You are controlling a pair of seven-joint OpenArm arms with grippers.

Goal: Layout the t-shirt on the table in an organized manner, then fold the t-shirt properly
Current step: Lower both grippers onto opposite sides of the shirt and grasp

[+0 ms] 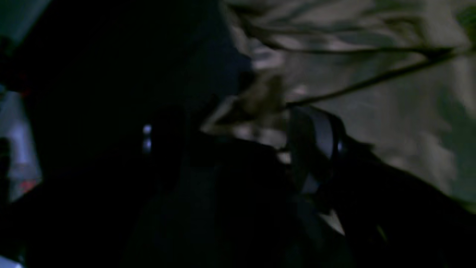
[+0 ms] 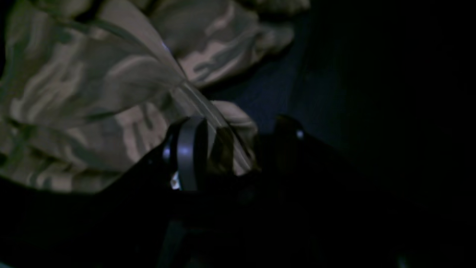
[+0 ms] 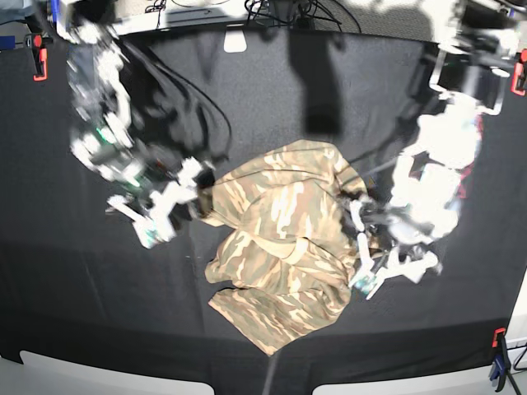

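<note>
Mid-worktop (image 3: 272,99), the t-shirt (image 3: 280,247) lies crumpled. Right end effector (image 2: 227,149) at its left edge in the base view is open around a fabric fold; left end effector (image 1: 260,123) opposite is open at a shirt edge.

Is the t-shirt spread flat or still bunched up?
Bunched up: the t-shirt lies in a crumpled, creased heap on the table, with no sleeves laid out.

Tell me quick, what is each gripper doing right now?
Left gripper: part open at an edge of the crumpled tan camouflage fabric t-shirt.
Right gripper: part open around a fold of the same t-shirt.
</note>
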